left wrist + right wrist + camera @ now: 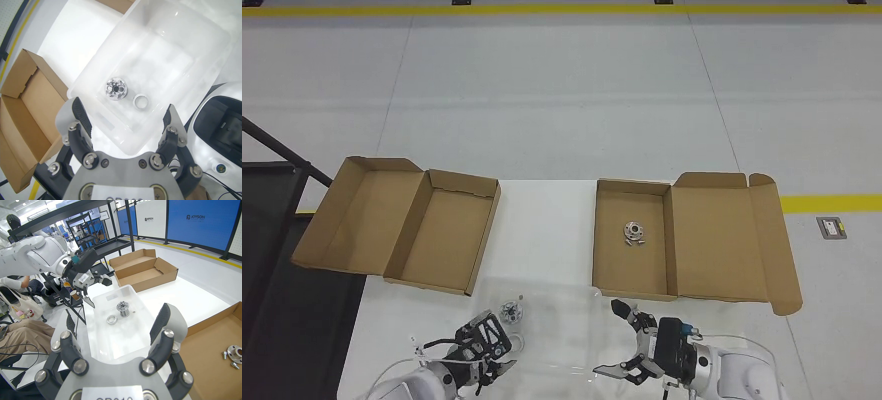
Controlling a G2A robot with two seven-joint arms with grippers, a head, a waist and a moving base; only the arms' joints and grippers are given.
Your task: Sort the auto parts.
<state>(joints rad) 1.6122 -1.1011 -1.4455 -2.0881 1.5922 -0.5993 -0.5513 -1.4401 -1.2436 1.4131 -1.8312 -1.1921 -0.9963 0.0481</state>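
left wrist view: ribbed metal hub, smooth ring in translucent bin; l fingers, r fingers apart

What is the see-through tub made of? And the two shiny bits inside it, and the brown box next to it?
The tub looks like clear, slightly cloudy plastic: the table shows through it and light glints on its walls. The hub-shaped part and the ring look like bare metal, silvery-grey and shiny. The box looks like plain matte brown cardboard with folded flaps.
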